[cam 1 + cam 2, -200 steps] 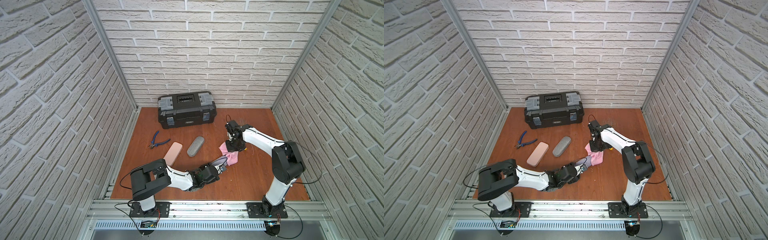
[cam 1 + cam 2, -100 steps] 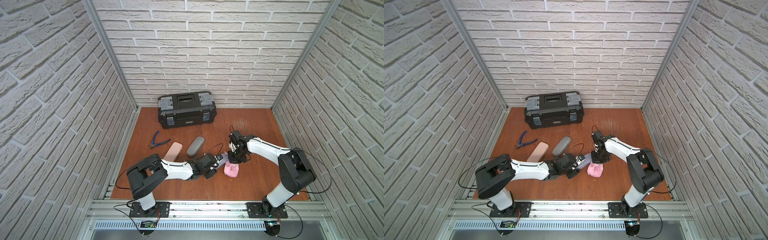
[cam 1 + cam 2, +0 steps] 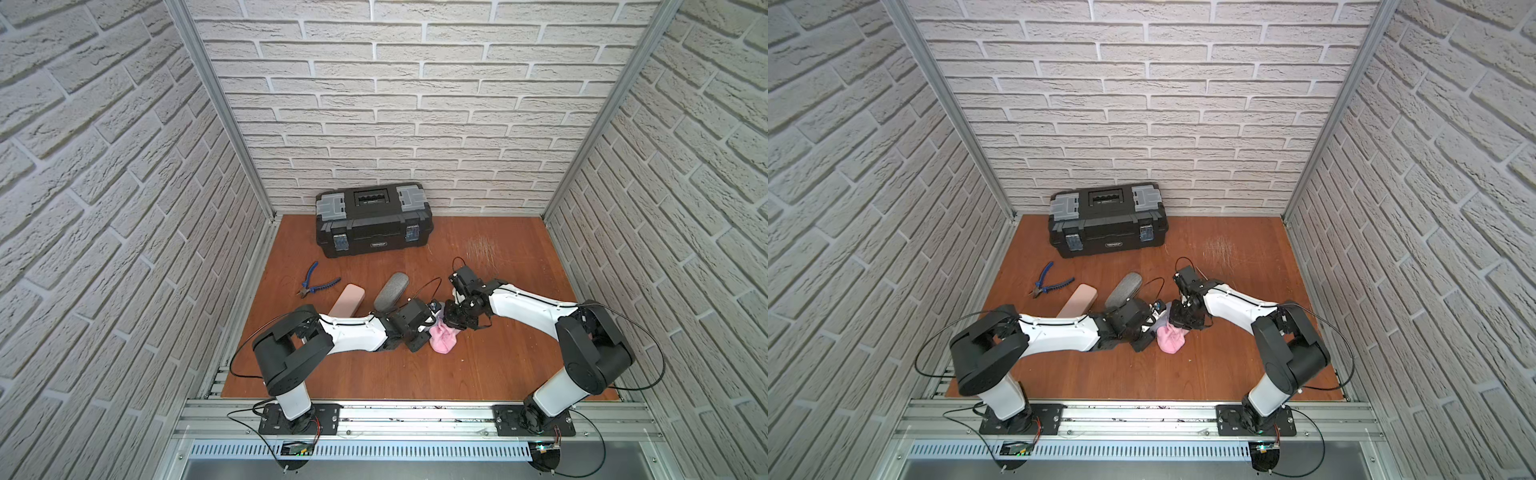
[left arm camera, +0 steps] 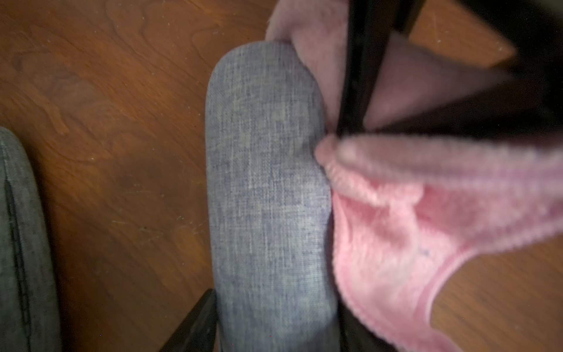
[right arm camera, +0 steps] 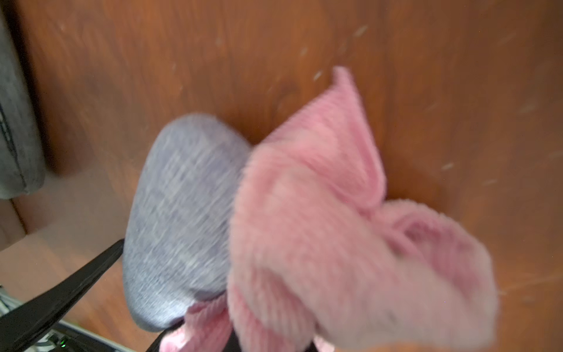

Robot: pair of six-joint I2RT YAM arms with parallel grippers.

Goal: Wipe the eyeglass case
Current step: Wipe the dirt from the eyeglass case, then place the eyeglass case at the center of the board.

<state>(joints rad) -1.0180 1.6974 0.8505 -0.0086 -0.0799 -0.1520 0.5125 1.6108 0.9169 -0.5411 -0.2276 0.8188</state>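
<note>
The oblong, round-ended eyeglass case point(image 4: 268, 198), covered in blue-grey woven fabric, is clamped at one end between the black fingers of the left gripper point(image 4: 271, 332). It is held over the middle of the brown wooden table point(image 3: 478, 365), just in front of a second, darker grey case point(image 3: 390, 291). The right gripper point(image 3: 455, 318) is closed on a fluffy pink cloth point(image 4: 396, 228), which is bunched against one long side of the held case; the exposed face shows an even, unmarked weave.
</note>
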